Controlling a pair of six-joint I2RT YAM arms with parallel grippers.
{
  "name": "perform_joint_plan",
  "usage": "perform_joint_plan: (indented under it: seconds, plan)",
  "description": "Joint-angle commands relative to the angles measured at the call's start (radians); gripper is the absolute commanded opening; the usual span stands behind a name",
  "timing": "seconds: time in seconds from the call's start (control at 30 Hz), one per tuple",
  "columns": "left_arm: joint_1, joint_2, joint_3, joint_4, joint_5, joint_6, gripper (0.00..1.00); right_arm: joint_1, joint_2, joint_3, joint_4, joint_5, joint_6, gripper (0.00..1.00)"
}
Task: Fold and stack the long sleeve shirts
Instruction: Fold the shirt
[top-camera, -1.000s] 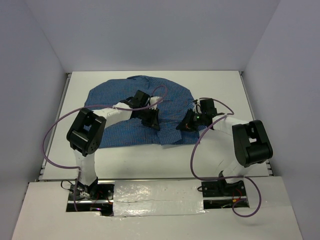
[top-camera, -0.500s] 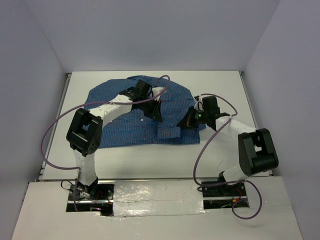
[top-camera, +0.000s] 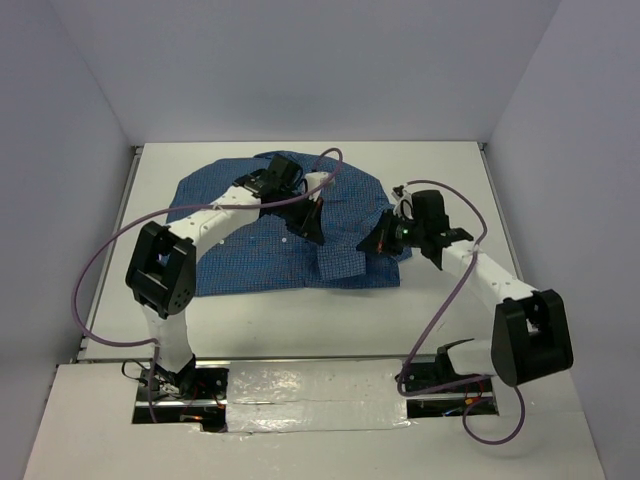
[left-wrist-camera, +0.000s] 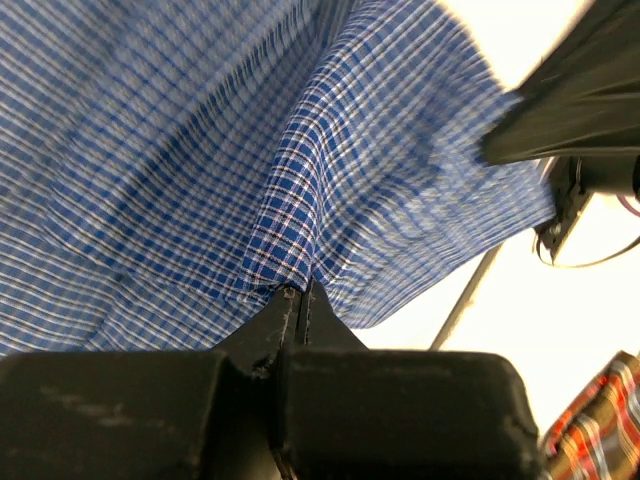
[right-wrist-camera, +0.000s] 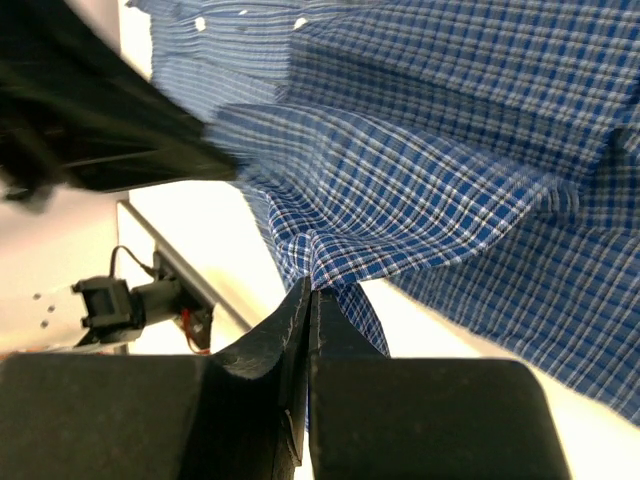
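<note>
Top view: purple cables (top-camera: 90, 290) loop off both arms at the front of the white table (top-camera: 450, 170). Further in, the right gripper (top-camera: 376, 243) sits at the right edge of the blue checked shirt (top-camera: 240, 255), jaws fully closed on a pinch of fabric (right wrist view agrees: cloth bunched between the fingertips and tented up, bare table under it). The left gripper (top-camera: 311, 228) is slightly farther in, over the shirt's middle-right, and is also clamped tight on a raised fold. The shirt lies spread over the centre-left of the table with its white buttons showing, and its far edge reaches toward the back. Left wrist view also catches a bit of red plaid cloth (left-wrist-camera: 600, 420) at bottom right; can't tell where it lies.
</note>
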Motion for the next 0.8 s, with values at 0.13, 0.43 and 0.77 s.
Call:
perform_joint_plan:
  seconds: [0.13,0.43,0.77]
  plan:
    - [0.010,0.041,0.070,0.100,-0.081,-0.023,0.00,-0.009,0.116,0.067,0.135,0.059,-0.013,0.00]
    - [0.011,0.117,0.110,0.132,-0.124,0.003,0.00,-0.024,0.282,0.145,0.196,0.053,-0.028,0.00]
    - [0.004,0.021,0.015,0.032,-0.018,0.194,0.34,-0.012,0.069,-0.031,0.089,-0.059,0.012,0.00]
